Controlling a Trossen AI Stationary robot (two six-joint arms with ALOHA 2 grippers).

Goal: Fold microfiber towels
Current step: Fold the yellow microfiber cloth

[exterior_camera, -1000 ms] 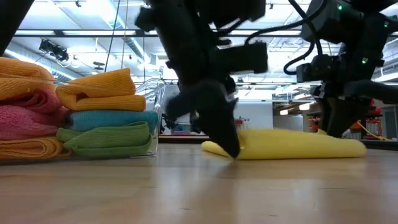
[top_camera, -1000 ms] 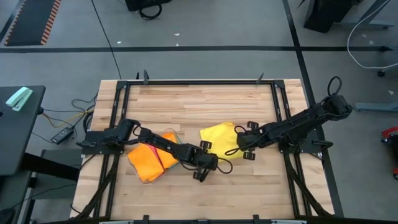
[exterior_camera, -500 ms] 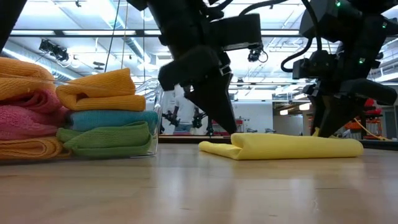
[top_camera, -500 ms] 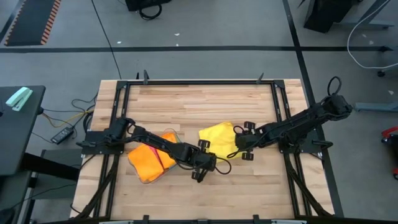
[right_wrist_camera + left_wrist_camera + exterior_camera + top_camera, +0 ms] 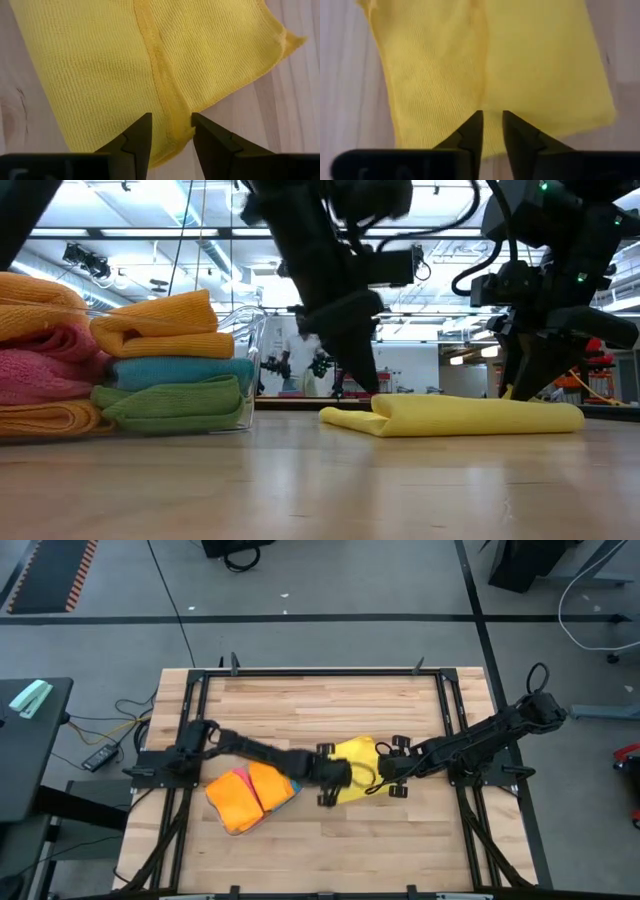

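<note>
On the table [image 5: 300, 700]: one yellow towel [image 5: 358, 758], six stacked towels [image 5: 150, 370].

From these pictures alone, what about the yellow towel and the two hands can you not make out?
- Low view: the left hand is blurred, and whether it touches the yellow towel cannot be told.
- Right wrist view: the right hand straddles the towel's folded hem; whether it grips it is unclear.
- High view: both arms cover part of the towel, so its full outline is hidden.
- Low view: the stacked towels are cut off by the edge.
</note>
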